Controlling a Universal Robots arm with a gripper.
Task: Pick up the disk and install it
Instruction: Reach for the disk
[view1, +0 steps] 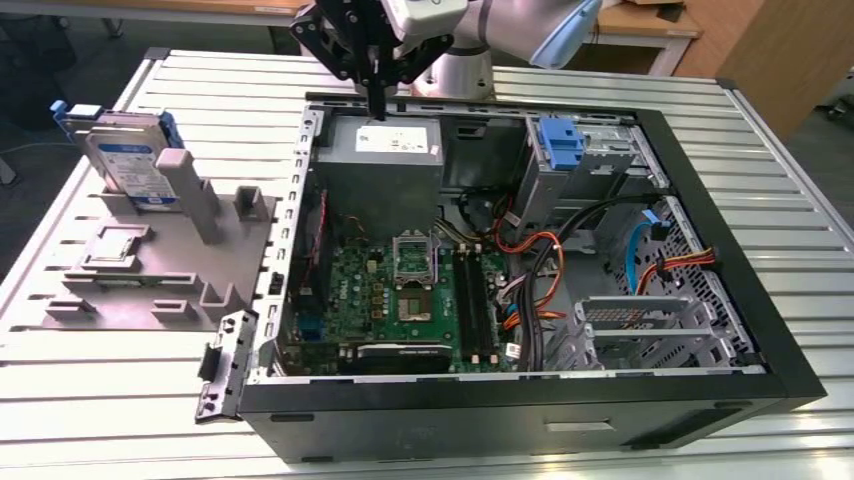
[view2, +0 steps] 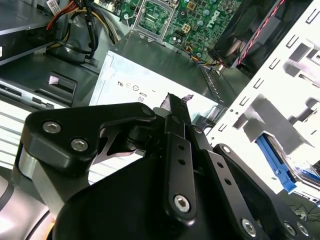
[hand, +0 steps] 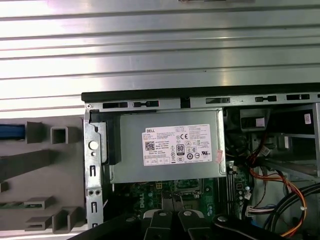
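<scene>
The disk (view1: 130, 157), a grey drive with a blue-and-white label in a blue carrier, stands upright in a slot of the grey fixture (view1: 120, 290) at the exterior view's left, outside the computer case. My gripper (view1: 378, 110) hangs well to the right of it, over the grey power-supply box (view1: 380, 150) at the back of the open case. Its black fingers (view2: 176, 125) are pressed together with nothing between them. In the first wrist view the finger links (hand: 172, 222) sit over the motherboard edge just below the power supply's white label (hand: 177, 145).
The open black case (view1: 747, 330) holds the motherboard (view1: 400, 290), bundled orange and black cables (view1: 534, 260), a metal drive cage (view1: 641, 325) and a bare blue bracket (view1: 561, 140) at the back right. Ribbed metal table (view1: 120, 410) surrounds it.
</scene>
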